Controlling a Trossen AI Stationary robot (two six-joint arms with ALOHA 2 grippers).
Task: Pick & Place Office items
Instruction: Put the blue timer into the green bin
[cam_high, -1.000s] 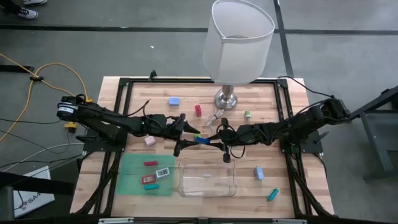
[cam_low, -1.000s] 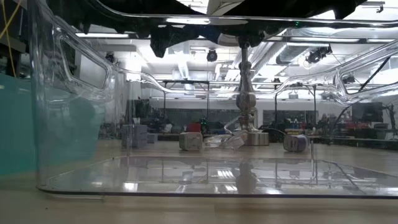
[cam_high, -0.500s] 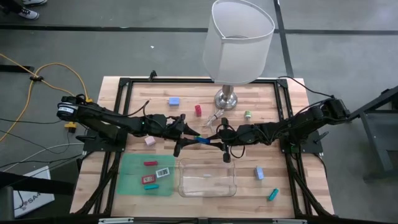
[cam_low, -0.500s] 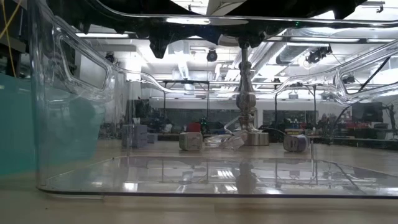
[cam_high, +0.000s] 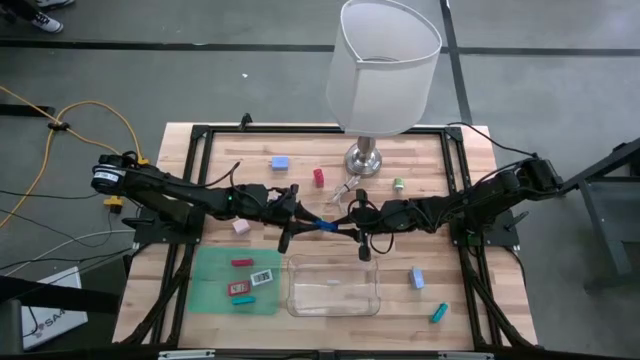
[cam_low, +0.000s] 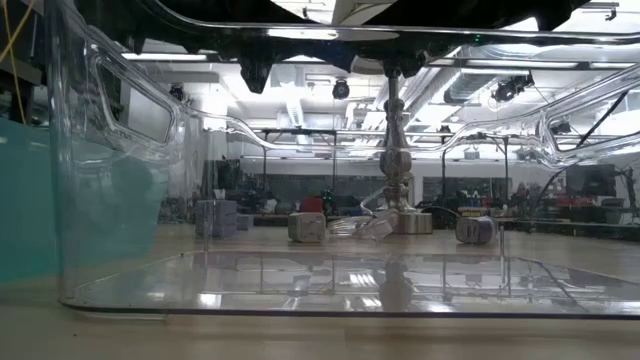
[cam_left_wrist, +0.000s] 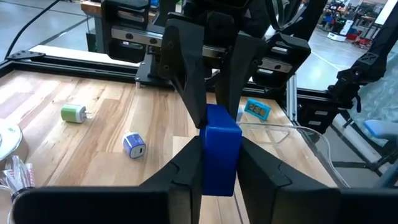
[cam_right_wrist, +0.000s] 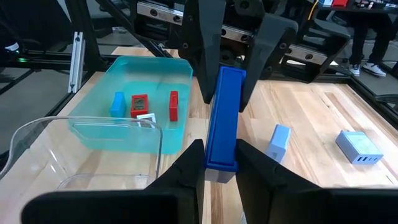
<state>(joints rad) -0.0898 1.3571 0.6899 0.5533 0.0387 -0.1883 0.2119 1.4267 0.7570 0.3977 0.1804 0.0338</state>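
Observation:
A blue stick-shaped office item (cam_high: 324, 225) hangs level in the air over the table's middle, held at both ends. My left gripper (cam_high: 310, 220) comes from the table's left and is shut on one end (cam_left_wrist: 221, 155). My right gripper (cam_high: 340, 229) comes from the right and is shut on the other end (cam_right_wrist: 222, 124). Loose on the wood lie a light blue block (cam_high: 280, 161), a red piece (cam_high: 319, 177), a green piece (cam_high: 398, 184), a pink piece (cam_high: 240, 227), another blue block (cam_high: 416, 278) and a teal stick (cam_high: 438, 314). My left gripper pinches the blue stick's left end by its two flat sides (cam_left_wrist: 219, 171) between both fingers. The fingers (cam_left_wrist: 186, 168) lie level, coming from the table's left, along the stick. The stick is lifted clear of the table. My right gripper pinches the stick's right end (cam_right_wrist: 221, 158) between its two fingers (cam_right_wrist: 186, 168). They come nearly level from the table's right, along the stick. The stick runs straight out from them to the other gripper, clear of the table.
A green bin (cam_high: 215, 290) at the near left holds red pieces and a white one. Beside it, below the grippers, stands a clear plastic tray (cam_high: 372, 300). The white-shaded lamp (cam_high: 385, 65) stands on its silver base (cam_high: 363, 158) at the far middle.
My left gripper's fingers have closed in on the blue stick's left end and taken hold of it. Both arms have kept their places, and the stick has stayed level in my right gripper.

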